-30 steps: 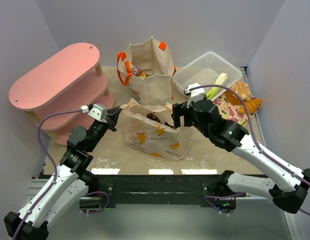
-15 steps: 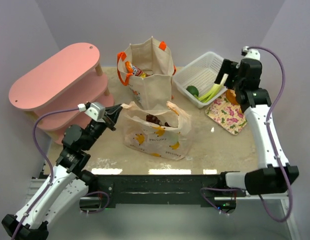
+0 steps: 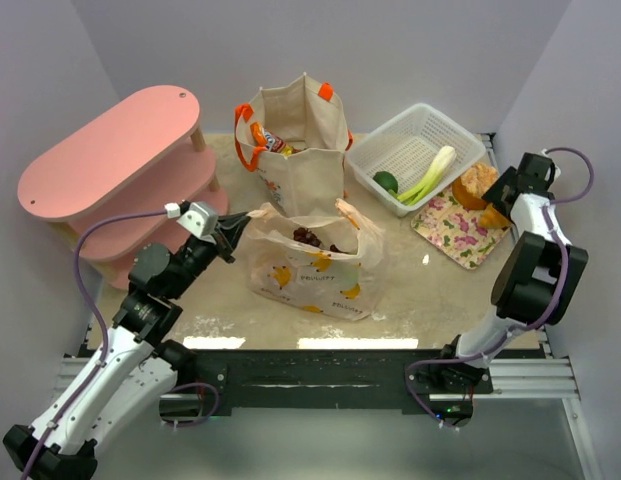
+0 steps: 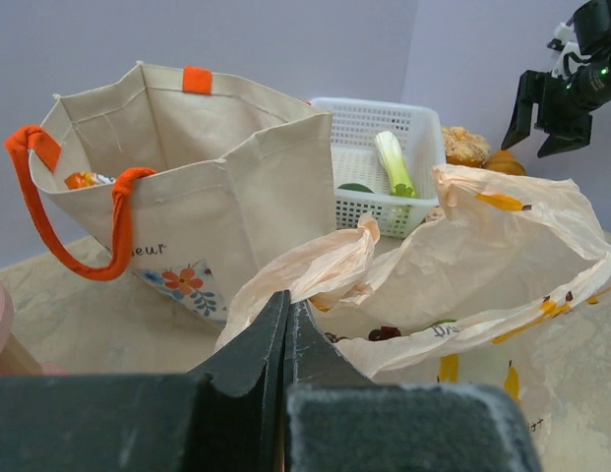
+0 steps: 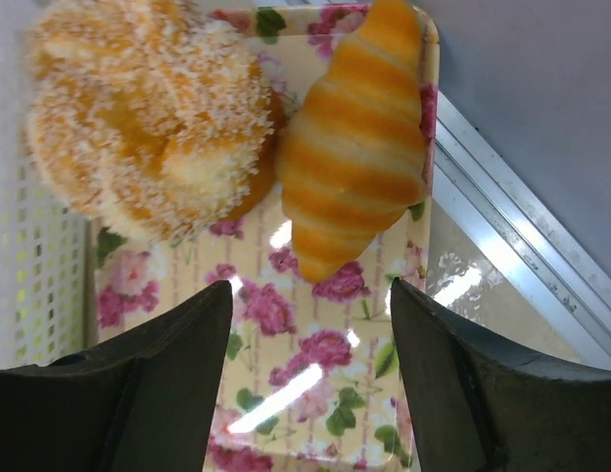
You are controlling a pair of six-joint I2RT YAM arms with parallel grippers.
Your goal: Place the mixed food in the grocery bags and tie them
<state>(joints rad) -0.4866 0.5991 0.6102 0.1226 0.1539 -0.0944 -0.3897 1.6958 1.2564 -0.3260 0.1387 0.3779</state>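
Observation:
The peach plastic bag (image 3: pixel 310 265) stands open mid-table with dark grapes (image 3: pixel 308 237) inside. My left gripper (image 3: pixel 233 230) is shut on its left handle (image 4: pixel 325 265), fingertips pressed together (image 4: pixel 285 307). Behind it stands the beige canvas tote (image 3: pixel 300 150) with a snack packet (image 3: pixel 265 138) inside. My right gripper (image 3: pixel 498 200) is open and empty over the floral tray (image 3: pixel 452 228). In the right wrist view it (image 5: pixel 310 295) hovers just before a golden croissant (image 5: pixel 354 187) and a sugared bun (image 5: pixel 157 118). A leek (image 3: pixel 430 172) and a green round vegetable (image 3: pixel 386 182) lie in the white basket (image 3: pixel 415 135).
A pink tiered shelf (image 3: pixel 120 170) stands at the left. The floral tray (image 5: pixel 285 393) lies against the right wall's metal rail (image 5: pixel 521 246), with the basket just left of it.
My right arm has swung from over the plastic bag, past the basket, to the floral tray at the far right. My left gripper has kept hold of the bag handle.

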